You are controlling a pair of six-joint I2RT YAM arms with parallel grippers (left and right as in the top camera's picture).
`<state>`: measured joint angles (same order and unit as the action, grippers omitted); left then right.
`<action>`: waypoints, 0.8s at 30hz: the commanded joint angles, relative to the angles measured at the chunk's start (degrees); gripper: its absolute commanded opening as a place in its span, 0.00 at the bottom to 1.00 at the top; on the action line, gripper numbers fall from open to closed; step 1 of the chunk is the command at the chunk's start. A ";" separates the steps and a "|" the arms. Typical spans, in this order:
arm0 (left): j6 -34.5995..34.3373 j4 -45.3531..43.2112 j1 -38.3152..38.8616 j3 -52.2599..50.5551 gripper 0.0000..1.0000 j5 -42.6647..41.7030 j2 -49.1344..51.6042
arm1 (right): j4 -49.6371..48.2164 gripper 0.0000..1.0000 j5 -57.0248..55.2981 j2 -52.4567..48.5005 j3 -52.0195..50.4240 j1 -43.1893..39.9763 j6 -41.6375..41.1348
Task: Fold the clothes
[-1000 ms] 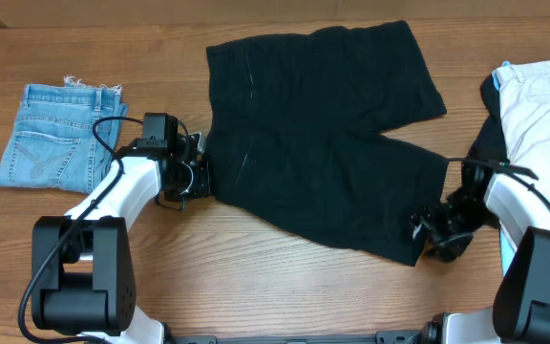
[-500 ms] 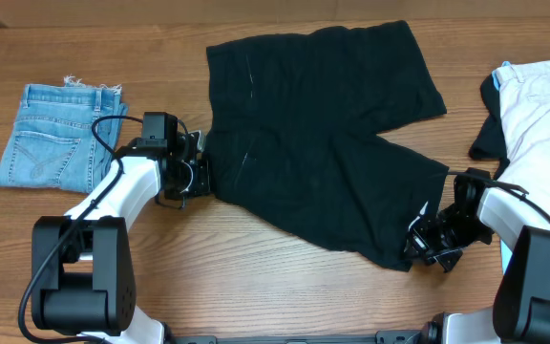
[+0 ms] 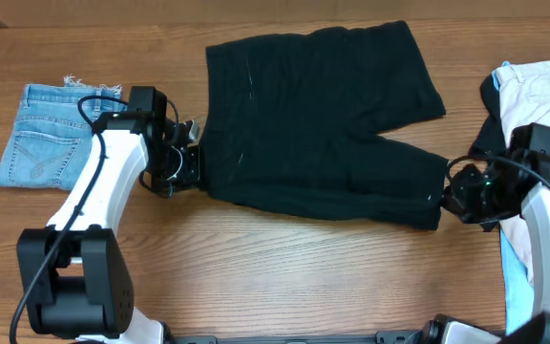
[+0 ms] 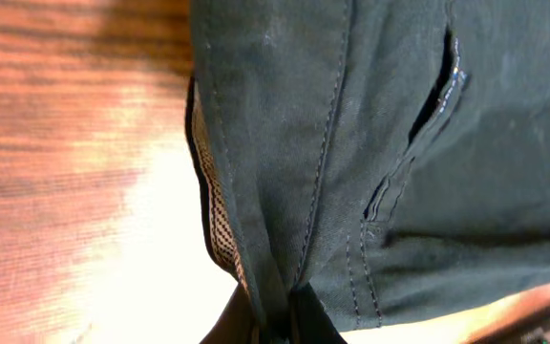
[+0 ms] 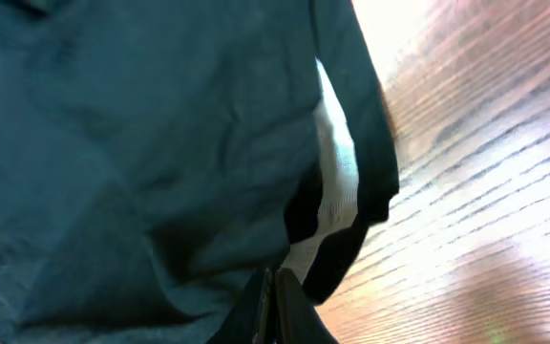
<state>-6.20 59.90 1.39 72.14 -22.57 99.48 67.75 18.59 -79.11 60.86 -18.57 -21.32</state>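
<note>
The clothes (image 3: pixel 323 115), black shorts, lie spread across the middle of the table with the legs toward the right. My left gripper (image 3: pixel 187 164) is shut on the waistband corner at the shorts' left edge. In the left wrist view the pinched black cloth (image 4: pixel 399 143) rises from the gripper (image 4: pixel 280 330), with the mesh inner band (image 4: pixel 220 220) showing. My right gripper (image 3: pixel 444 198) is shut on the near leg's hem. The right wrist view shows that gripper (image 5: pixel 273 311) closed on dark fabric (image 5: pixel 141 143) just above the wood.
Light-blue denim shorts (image 3: pixel 51 134) lie folded at the far left, close behind my left arm. A cream garment (image 3: pixel 542 91) lies at the right edge over a dark cloth (image 3: pixel 490 134). Bare wooden table (image 3: pixel 285 277) runs along the front.
My right gripper closed on the near leg's hem and drew it back and right. The left gripper moved up with the waistband. The shorts' near edge now lies straighter and farther from the front.
</note>
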 commanded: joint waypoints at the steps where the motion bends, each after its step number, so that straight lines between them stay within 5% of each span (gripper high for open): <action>1: 2.45 2.29 -0.57 1.44 0.04 0.09 -5.92 | -0.39 0.04 -2.03 4.00 2.43 -0.26 0.59; 15: 4.90 14.80 -0.46 1.64 0.04 0.48 -37.44 | 9.01 0.04 -1.09 14.67 26.69 0.48 1.20; 24: 4.44 20.72 -0.46 1.64 0.04 1.95 -38.62 | 5.62 0.04 2.01 6.36 28.59 3.56 1.05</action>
<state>-2.76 79.96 1.39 72.58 -22.41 59.61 74.32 21.12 -71.02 88.25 -15.14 -20.93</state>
